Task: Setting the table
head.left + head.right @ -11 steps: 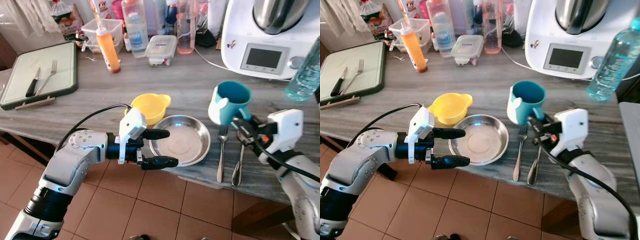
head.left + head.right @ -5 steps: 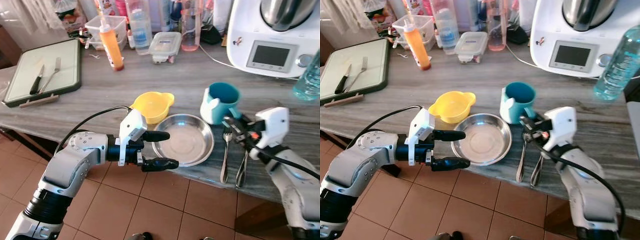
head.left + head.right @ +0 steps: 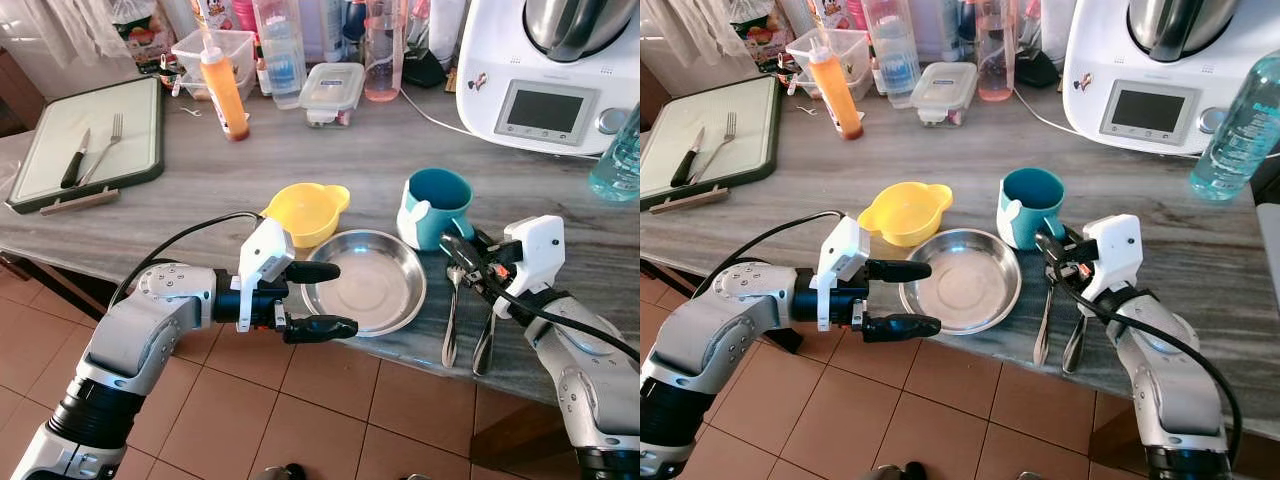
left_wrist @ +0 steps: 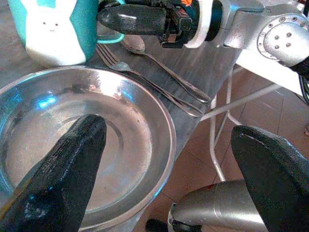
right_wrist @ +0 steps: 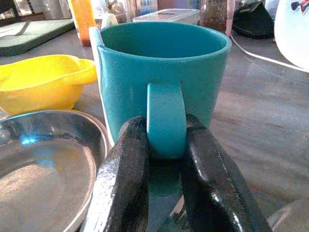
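- A grey wood-grain counter [image 3: 330,160] is seen from above, with terracotta floor tiles [image 3: 330,420] below its front edge.
- A shallow round stainless-steel plate [image 3: 365,282] lies at the front edge of the counter, and a yellow plastic bowl with two small handles [image 3: 306,212] sits just behind its left side.
- A teal ceramic mug with a white rabbit face [image 3: 436,206] stands upright just behind the right rim of the plate.
- The right gripper [image 5: 164,159] is pressed around the mug's handle, one black finger [image 5: 124,179] on each side of it, so the handle is pinched.
- A steel fork [image 3: 450,312] and a steel spoon [image 3: 484,335] lie side by side at the front edge, right of the plate and under the right gripper.
- The left gripper [image 3: 325,298] is held level at the front edge, just left of the plate, its two fingers spread apart and nothing between them.
- A green-rimmed cutting board [image 3: 85,140] carrying a black-handled knife [image 3: 75,160] and a second fork [image 3: 105,145] rests at the far left corner.
- An orange squeeze bottle [image 3: 222,92], a lidded clear container [image 3: 331,92] and a white kitchen machine with a screen [image 3: 545,70] stand along the back edge.
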